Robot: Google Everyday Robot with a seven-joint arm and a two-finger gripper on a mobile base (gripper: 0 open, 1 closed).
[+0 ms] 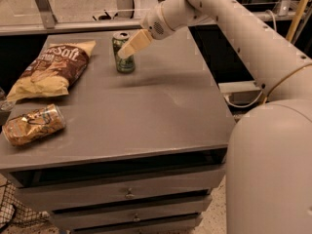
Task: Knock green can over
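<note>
Green can (126,65) (partly behind claw (125,52))

Green can (125,63) upright, silver rim, far back; pincer (128,50) by top.

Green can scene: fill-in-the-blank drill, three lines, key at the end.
The green can stands ____ on the table. The tool hangs at the can's ____ half. The chip bag lies to the can's ____ in the picture.
Missing words: upright, upper, left.
</note>
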